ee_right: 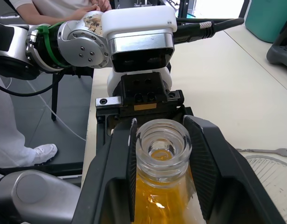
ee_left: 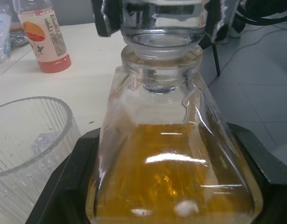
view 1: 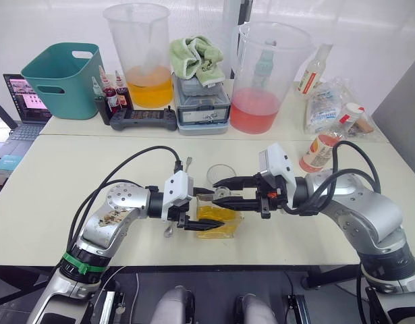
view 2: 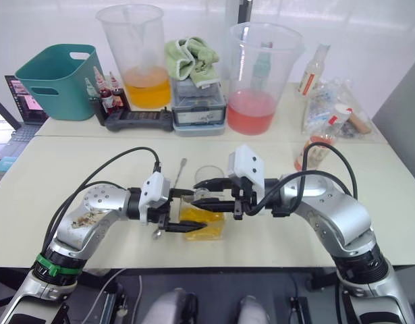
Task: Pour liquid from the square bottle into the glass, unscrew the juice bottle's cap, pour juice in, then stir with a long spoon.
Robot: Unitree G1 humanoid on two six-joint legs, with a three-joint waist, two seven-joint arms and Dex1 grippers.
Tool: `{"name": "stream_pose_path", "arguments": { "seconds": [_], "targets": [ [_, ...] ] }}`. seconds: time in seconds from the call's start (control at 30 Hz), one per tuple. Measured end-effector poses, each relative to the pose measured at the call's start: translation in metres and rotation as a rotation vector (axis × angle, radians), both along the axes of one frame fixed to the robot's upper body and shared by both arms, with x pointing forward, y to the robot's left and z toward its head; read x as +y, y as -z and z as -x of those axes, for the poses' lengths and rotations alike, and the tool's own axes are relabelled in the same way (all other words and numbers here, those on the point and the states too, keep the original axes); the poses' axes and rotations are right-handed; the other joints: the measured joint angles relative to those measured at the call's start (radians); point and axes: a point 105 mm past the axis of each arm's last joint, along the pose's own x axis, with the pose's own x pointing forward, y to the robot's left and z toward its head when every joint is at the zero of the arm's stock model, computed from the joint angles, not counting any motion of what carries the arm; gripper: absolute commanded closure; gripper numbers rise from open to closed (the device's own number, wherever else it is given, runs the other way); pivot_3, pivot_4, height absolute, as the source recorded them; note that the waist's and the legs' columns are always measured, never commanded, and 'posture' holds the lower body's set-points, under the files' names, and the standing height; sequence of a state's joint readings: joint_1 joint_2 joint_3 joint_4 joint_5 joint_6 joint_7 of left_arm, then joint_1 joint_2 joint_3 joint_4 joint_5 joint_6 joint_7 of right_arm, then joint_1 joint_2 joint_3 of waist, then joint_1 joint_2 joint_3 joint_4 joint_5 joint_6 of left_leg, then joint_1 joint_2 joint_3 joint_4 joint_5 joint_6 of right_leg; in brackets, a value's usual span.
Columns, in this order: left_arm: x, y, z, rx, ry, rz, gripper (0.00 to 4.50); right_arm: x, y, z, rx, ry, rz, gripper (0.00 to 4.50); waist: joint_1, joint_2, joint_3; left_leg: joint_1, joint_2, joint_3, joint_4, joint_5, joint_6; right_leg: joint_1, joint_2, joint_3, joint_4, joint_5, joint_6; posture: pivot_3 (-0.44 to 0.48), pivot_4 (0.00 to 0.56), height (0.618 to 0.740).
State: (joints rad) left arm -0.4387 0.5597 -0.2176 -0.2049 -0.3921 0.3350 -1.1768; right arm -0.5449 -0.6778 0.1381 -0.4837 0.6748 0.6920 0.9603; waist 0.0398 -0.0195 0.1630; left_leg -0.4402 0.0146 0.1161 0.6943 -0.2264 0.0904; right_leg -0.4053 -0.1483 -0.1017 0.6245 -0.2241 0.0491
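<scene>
Glass (view 1: 221,175) just behind square bottle (view 1: 217,219)

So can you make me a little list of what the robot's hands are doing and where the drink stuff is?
left gripper: shut on the body of the square bottle
right gripper: fingers on either side of the bottle's stopper
square bottle: upright on the table, stopper in, partly full of yellow liquid
glass: just behind the bottle; whether anything is in it cannot be told
juice bottle: upright past the right arm
long spoon: lying flat beside the glass
</scene>
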Motion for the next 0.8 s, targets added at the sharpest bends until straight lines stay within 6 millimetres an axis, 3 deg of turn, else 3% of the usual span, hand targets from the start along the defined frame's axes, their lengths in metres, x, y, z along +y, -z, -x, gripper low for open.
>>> {"name": "stream_pose_path", "arguments": {
  "seconds": [0.13, 0.27, 0.47, 0.53, 0.67, 0.8],
  "targets": [
    [-0.002, 0.000, 0.001, -0.007, 0.025, -0.053, 1.71, -0.002, -0.002, 0.001, 0.072, -0.004, -0.032, 3.44, -0.001, 0.000, 0.000, 0.000, 0.000, 0.000, 0.000, 0.000, 0.000, 0.000, 0.000, 0.000, 0.000, 0.000, 0.000, 0.000, 0.150, 0.739],
    [-0.002, 0.001, 0.001, 0.008, 0.022, -0.076, 1.71, -0.003, -0.041, 0.011, -0.029, -0.067, -0.121, 3.44, -0.005, 0.001, -0.001, 0.000, 0.000, -0.001, -0.001, 0.000, 0.000, 0.000, 0.000, 0.000, 0.000, 0.000, 0.000, 0.000, 0.150, 0.739],
    [-0.002, 0.000, 0.001, 0.010, 0.021, -0.078, 1.71, -0.009, -0.044, 0.012, -0.025, -0.055, -0.113, 3.44, -0.003, 0.000, -0.001, 0.000, 0.000, -0.001, -0.001, 0.000, 0.000, 0.000, 0.000, 0.000, 0.000, 0.000, 0.000, 0.000, 0.150, 0.739],
    [-0.003, 0.001, 0.001, 0.009, 0.021, -0.078, 1.71, -0.021, -0.048, 0.007, -0.036, -0.005, -0.114, 3.44, -0.002, 0.000, -0.001, 0.000, 0.000, -0.001, 0.000, -0.001, 0.001, 0.001, 0.000, 0.000, 0.000, 0.000, 0.000, 0.000, 0.150, 0.739],
    [-0.004, 0.001, 0.001, 0.009, 0.017, -0.073, 1.71, -0.080, -0.051, -0.026, -0.043, 0.267, -0.144, 3.44, 0.000, 0.000, -0.001, 0.000, 0.000, 0.000, 0.000, -0.001, 0.002, 0.001, 0.000, 0.000, -0.001, 0.000, 0.000, 0.000, 0.150, 0.739],
    [-0.004, 0.002, 0.001, 0.024, -0.005, -0.040, 1.71, -0.165, -0.021, -0.059, -0.013, 0.596, -0.133, 3.44, 0.002, 0.001, -0.002, 0.000, -0.001, 0.001, 0.000, -0.001, 0.002, 0.002, 0.000, 0.001, -0.001, 0.000, 0.001, 0.000, 0.150, 0.739]
  ]
}}
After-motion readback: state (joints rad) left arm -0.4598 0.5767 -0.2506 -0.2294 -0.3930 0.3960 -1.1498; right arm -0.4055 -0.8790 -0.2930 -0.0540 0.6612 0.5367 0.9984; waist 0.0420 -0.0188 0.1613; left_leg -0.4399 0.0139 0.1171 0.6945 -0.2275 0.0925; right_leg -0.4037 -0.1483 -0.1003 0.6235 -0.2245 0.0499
